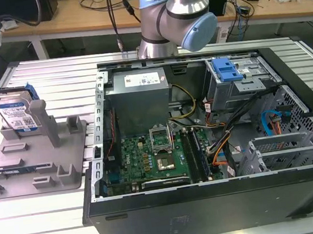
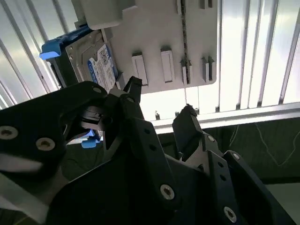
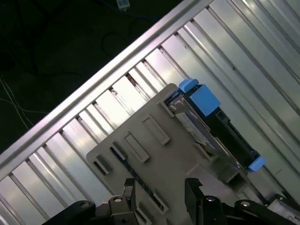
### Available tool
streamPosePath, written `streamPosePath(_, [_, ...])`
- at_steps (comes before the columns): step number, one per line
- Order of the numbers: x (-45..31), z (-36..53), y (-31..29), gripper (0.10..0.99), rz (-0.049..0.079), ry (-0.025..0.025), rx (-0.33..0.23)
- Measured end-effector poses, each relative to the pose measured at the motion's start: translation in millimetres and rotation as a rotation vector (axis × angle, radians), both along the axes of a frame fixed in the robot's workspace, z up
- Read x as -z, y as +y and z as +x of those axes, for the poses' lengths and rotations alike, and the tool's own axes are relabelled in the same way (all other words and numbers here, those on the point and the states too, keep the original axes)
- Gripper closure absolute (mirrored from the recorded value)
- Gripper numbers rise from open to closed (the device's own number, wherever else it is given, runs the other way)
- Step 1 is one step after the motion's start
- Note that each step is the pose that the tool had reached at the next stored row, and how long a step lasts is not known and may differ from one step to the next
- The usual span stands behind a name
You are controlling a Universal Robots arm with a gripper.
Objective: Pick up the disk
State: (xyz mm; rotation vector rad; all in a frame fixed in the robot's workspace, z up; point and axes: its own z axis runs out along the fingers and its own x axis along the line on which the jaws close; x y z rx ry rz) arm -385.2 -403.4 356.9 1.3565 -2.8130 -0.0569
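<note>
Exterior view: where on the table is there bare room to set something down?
Bare ribbed table lies beyond the grey fixture tray, and on its near side, beside the computer case. Crowded: the tray's posts hold the disk, and the case is packed.

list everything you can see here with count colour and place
table: one, silver, slatted, under everything
computer case: one, black, open, on the table
motherboard: one, green, inside the case
drive cage: one, metal with blue latch, inside the case
fixture tray: one, grey, on the table, exterior view's left
disk: one, silver with blue rails, standing on edge in the tray
arm: one, silver and pale blue, behind the case
gripper: one, black, open, over the tray's edge near the disk
</note>
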Motion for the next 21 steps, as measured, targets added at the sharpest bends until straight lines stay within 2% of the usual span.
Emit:
streamPosePath(4, [0.4, 0.0, 0.0, 0.545, 0.0, -0.0001, -0.132])
streamPosePath(7, [0.5, 0.0, 0.0, 0.545, 0.0, 0.0, -0.196])
streamPosePath(9, [0.7, 0.0, 0.0, 0.545, 0.0, -0.0001, -0.268])
streamPosePath(10, [0.8, 0.0, 0.0, 0.545, 0.0, -0.0001, -0.331])
streamPosePath(16, [1.4, 0.0, 0.0, 0.545, 0.0, -0.0009, -0.46])
streamPosePath(18, [1.7, 0.0, 0.0, 0.545, -0.001, -0.0046, -0.517])
streamPosePath(21, [1.9, 0.2, 0.0, 0.545, -0.003, -0.0118, -0.558])
